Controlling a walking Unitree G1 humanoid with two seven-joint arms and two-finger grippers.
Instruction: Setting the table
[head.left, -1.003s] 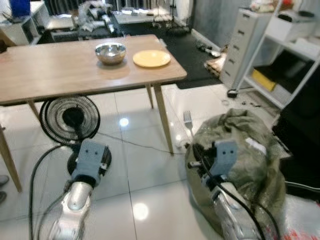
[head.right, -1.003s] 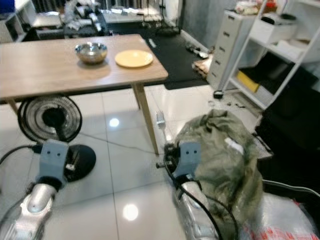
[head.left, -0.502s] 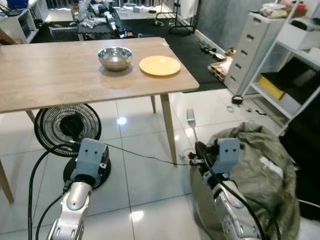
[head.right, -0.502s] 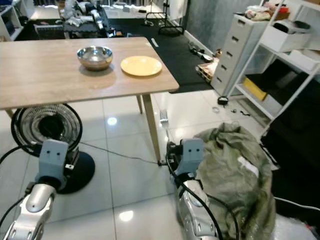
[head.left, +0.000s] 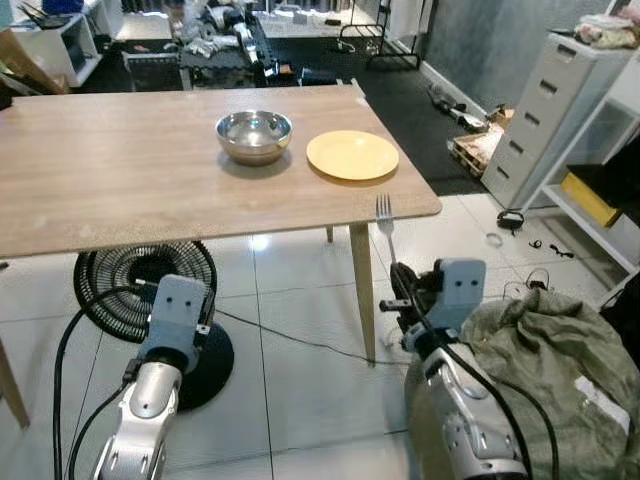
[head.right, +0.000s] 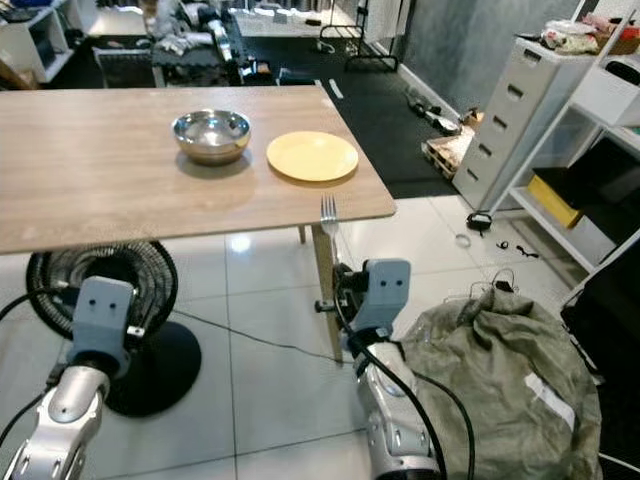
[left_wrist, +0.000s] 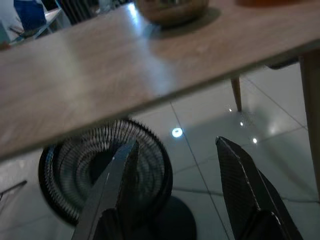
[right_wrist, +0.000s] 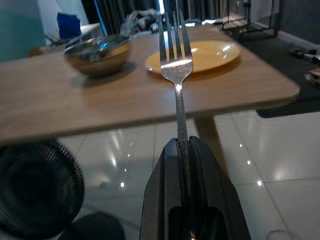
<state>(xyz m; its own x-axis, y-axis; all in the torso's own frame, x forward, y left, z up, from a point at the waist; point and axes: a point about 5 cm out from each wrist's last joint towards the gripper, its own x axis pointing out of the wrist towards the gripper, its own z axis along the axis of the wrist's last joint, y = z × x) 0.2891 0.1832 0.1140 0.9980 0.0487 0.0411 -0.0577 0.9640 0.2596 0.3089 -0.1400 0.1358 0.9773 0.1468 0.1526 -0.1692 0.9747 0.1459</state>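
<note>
A yellow plate (head.left: 352, 155) and a steel bowl (head.left: 254, 135) sit on the wooden table (head.left: 120, 180) near its right end. My right gripper (head.left: 398, 292) is shut on a silver fork (head.left: 384, 224), held about level just below the table's front right corner; its tines (right_wrist: 175, 35) point toward the plate (right_wrist: 200, 55). In the right wrist view the bowl (right_wrist: 97, 52) lies beside the plate. My left gripper (left_wrist: 175, 170) is open and holds nothing, low in front of the table edge, with the fan behind it.
A black floor fan (head.left: 150, 290) stands under the table with a cable across the tiled floor. A green bag (head.left: 560, 370) lies at my right. Grey drawers (head.left: 545, 110) and white shelves (head.right: 600, 150) line the right side. Clutter sits behind the table.
The camera has moved closer to the table, so the table, bowl and plate look nearer and larger. The fork's tines now stand level with the table's front edge.
</note>
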